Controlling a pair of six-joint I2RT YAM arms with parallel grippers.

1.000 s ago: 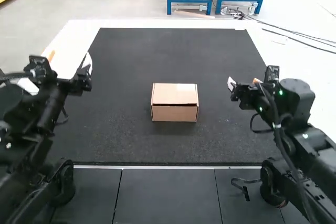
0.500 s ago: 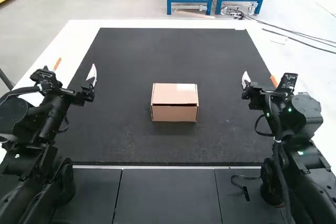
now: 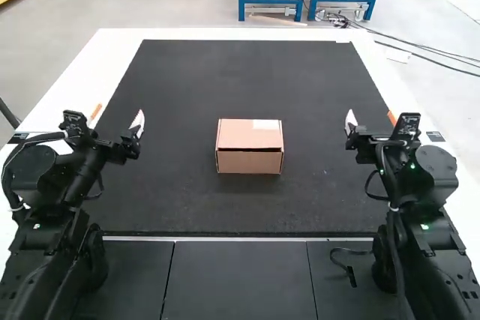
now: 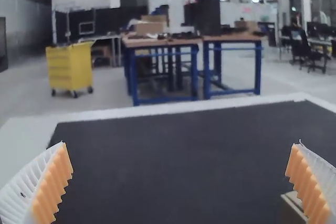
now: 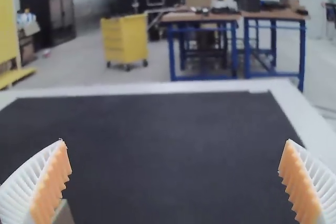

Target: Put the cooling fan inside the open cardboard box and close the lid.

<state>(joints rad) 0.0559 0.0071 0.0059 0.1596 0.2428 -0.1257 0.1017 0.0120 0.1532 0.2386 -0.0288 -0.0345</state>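
Observation:
A brown cardboard box [image 3: 250, 145] sits in the middle of the black mat [image 3: 247, 80] with its lid flaps down flat. My left gripper [image 3: 116, 120] hangs over the mat's left edge, level with the box and well apart from it, open and holding nothing. My right gripper [image 3: 370, 119] hangs over the right edge, also open and holding nothing. In the left wrist view the ribbed fingers [image 4: 50, 187] stand wide apart over bare mat, with a corner of the box [image 4: 291, 205] beside one of them. A box corner [image 5: 63, 213] also shows beside a finger [image 5: 47, 187] in the right wrist view.
The black mat lies on a white table [image 3: 82, 73], whose bare surface borders it at the left, back and right. Both arm bases [image 3: 45, 185] stand near the front corners. Blue racks and a yellow cart stand on the floor beyond the table.
Both arms have drawn back and settled toward their bases, so each gripper now points forward over its side of the mat. The box has not moved.

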